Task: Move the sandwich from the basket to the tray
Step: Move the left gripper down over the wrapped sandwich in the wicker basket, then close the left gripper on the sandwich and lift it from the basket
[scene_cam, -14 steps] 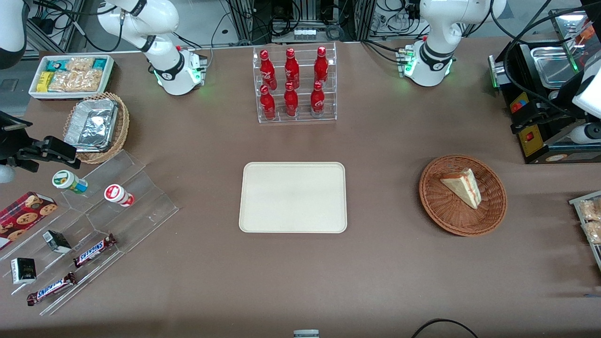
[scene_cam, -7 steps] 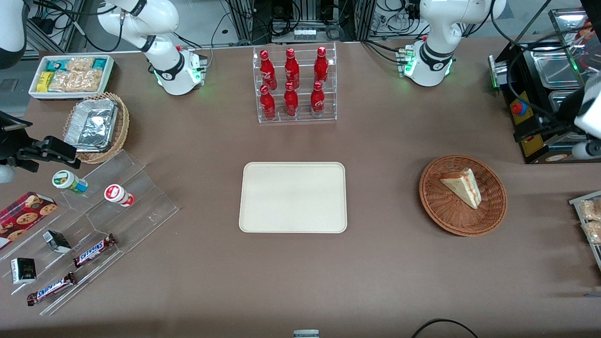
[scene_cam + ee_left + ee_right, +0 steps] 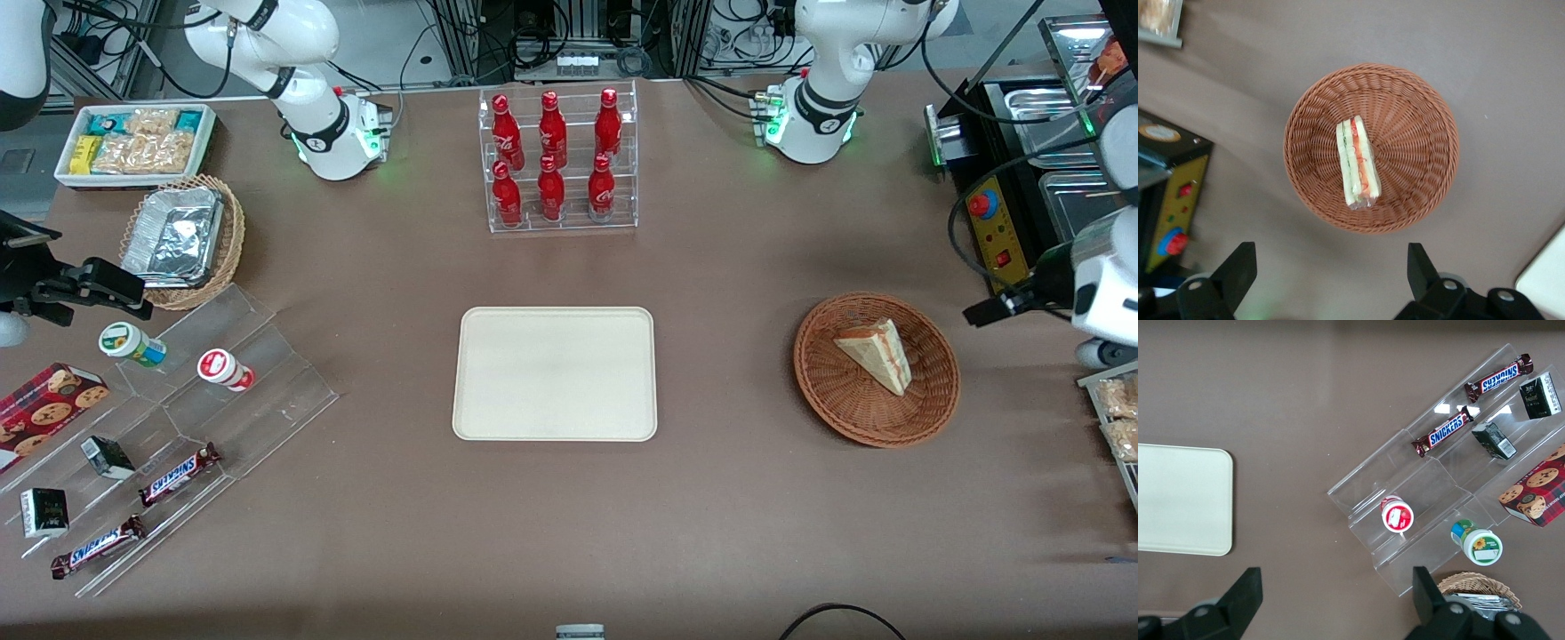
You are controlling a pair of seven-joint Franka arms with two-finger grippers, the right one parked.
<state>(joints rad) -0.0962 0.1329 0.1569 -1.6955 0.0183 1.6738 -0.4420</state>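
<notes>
The sandwich [image 3: 878, 355] lies in the reddish-brown woven basket [image 3: 876, 425], a pale wedge with red and green filling; the left wrist view shows it [image 3: 1357, 163] in the middle of the basket [image 3: 1418, 133]. The cream tray [image 3: 554, 373] lies flat mid-table, toward the parked arm from the basket; a corner shows in the left wrist view [image 3: 1546, 285]. My left gripper [image 3: 1000, 307] hovers above the table beside the basket, toward the working arm's end. Its jaws stand wide open and empty [image 3: 1331, 270].
A black appliance with a red button [image 3: 996, 233] stands farther from the front camera than the gripper. A bin of snack packets [image 3: 1116, 418] sits at the table's edge near the gripper. A rack of red bottles [image 3: 558, 160] stands farther back than the tray.
My left arm has moved from over the black appliance nearer to the front camera and now sits level with the basket. Sandwich, basket and tray have not moved.
</notes>
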